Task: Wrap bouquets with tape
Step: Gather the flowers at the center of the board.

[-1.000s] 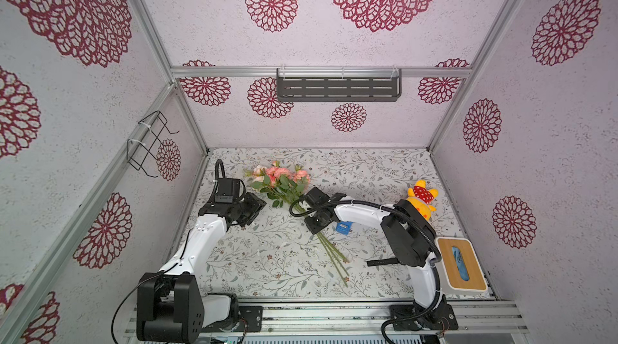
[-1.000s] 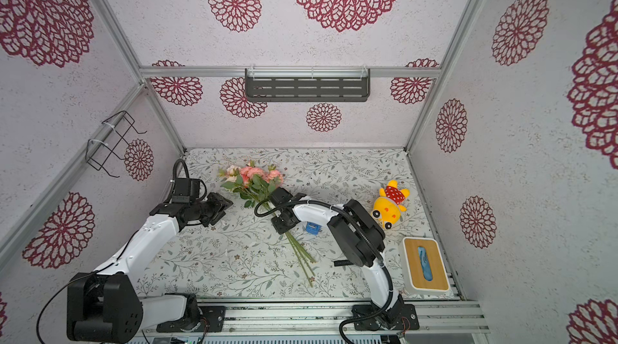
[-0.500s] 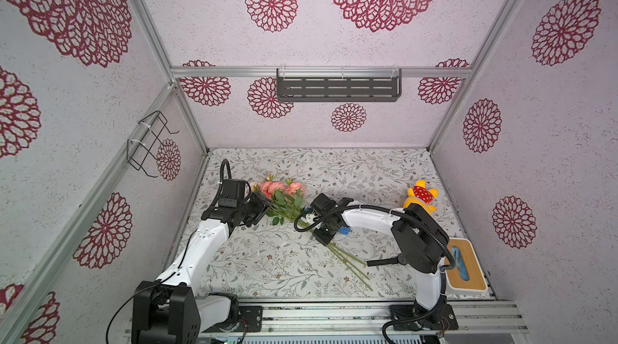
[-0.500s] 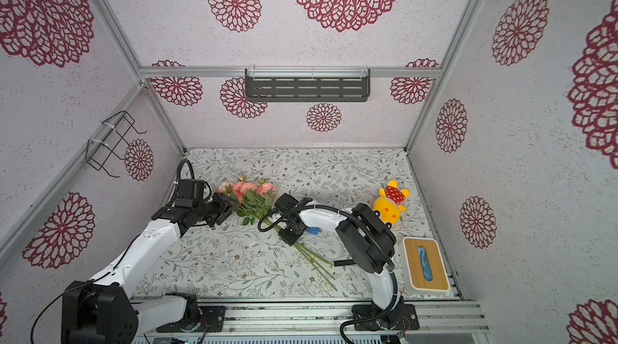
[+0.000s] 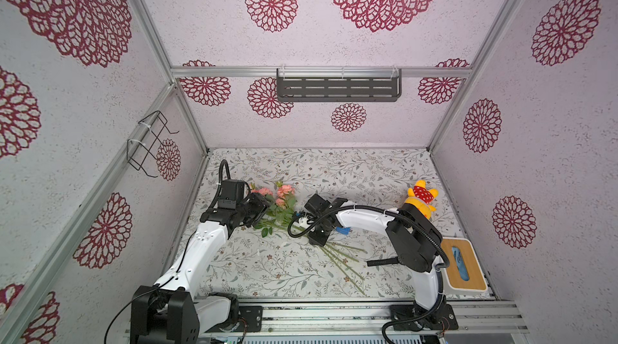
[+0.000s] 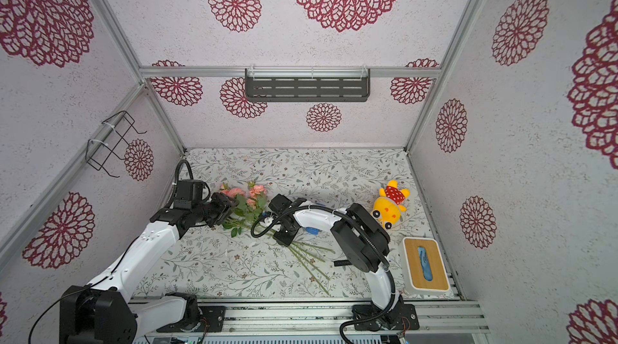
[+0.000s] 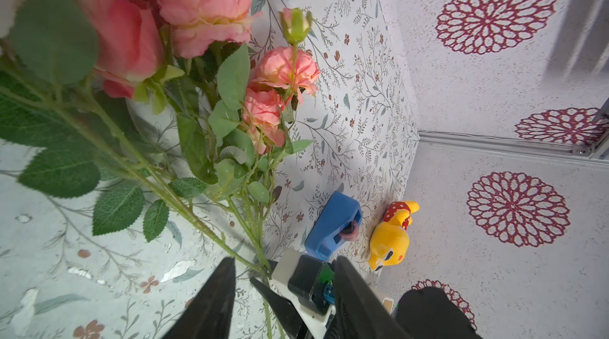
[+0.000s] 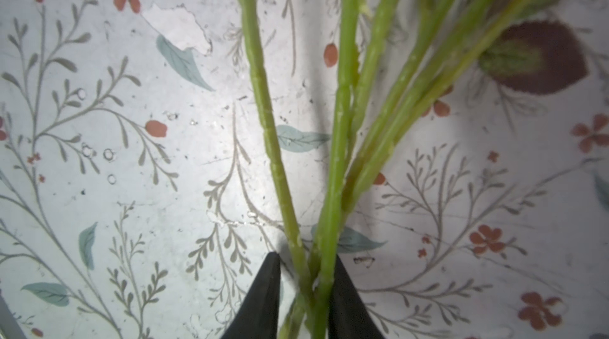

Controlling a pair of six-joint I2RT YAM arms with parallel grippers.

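Observation:
The bouquets (image 5: 284,193) (image 6: 255,192) lie as one bunch on the table. Its pink blooms (image 7: 204,8) are by my left gripper, and its green stems (image 5: 337,255) fan out toward the front. My left gripper (image 5: 262,208) (image 6: 230,207) (image 7: 285,261) is open beside the blooms and leaves, with nothing gripped. My right gripper (image 5: 317,242) (image 6: 284,242) (image 8: 304,258) points down over the stems (image 8: 339,123). They run between its fingers, touching one and just clear of the other. The tape sits in its blue dispenser (image 5: 342,230) (image 6: 312,230) (image 7: 333,225) just behind the right wrist.
A yellow plush toy (image 5: 419,200) lies at the back right. A white box with a wooden top (image 5: 461,265) stands at the front right, with a black watch (image 5: 381,262) beside the right arm. A grey shelf (image 5: 337,88) and a wire basket (image 5: 150,145) hang on the walls.
The right arm has swung the bouquet so its blooms lie nearer the left gripper, which has barely moved. The right jaws have eased apart around the stems.

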